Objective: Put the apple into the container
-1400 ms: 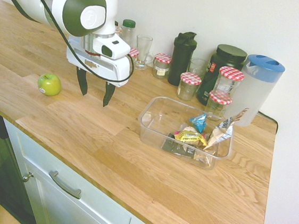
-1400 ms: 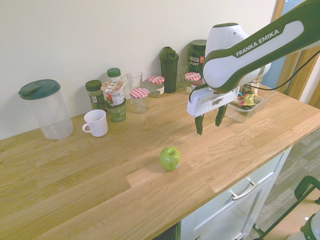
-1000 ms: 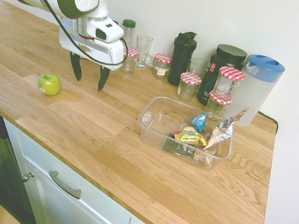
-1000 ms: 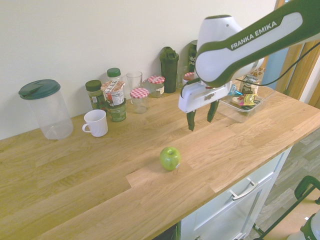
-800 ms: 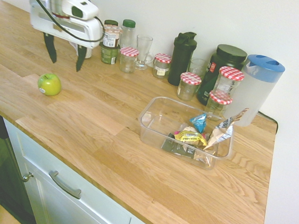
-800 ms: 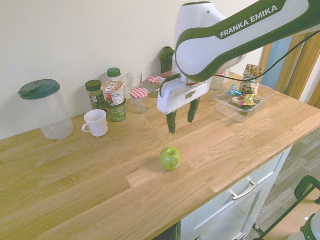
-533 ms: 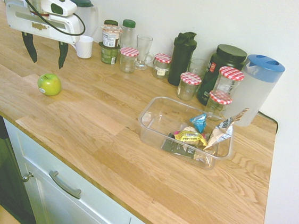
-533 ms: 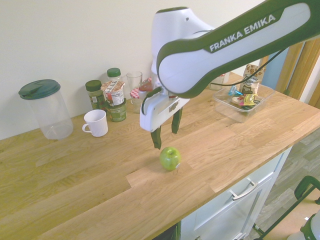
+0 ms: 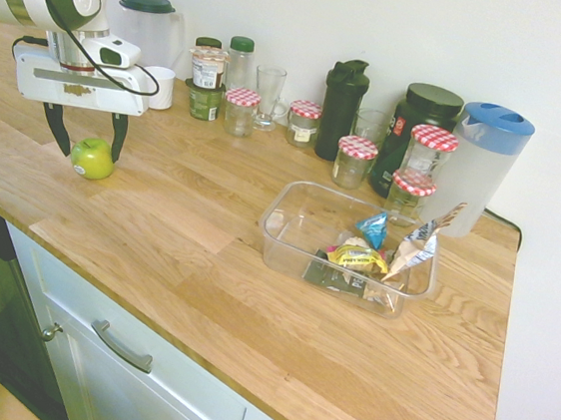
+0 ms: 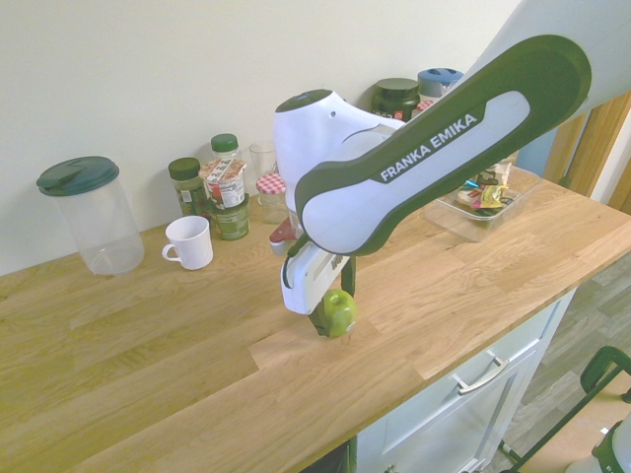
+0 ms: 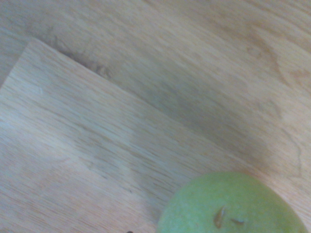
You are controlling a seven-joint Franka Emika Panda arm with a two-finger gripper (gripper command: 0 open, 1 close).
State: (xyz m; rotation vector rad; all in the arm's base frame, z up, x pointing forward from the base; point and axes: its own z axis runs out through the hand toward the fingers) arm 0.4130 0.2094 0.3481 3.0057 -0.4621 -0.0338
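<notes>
We see our gripper (image 9: 88, 144) spread wide, straddling the apple (image 9: 92, 158) on the counter (image 9: 188, 230), with the container (image 9: 293, 233) toward three o'clock; next, probably, we lower and close.

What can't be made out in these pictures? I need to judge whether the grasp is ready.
- Contact: the open gripper straddles the small yellow-green apple; touching or not is unclear in the first exterior view.
- Second exterior view: the arm hides part of the fingers and part of the apple.
- Wrist view: the apple is cut off by the edge and blurred.
</notes>
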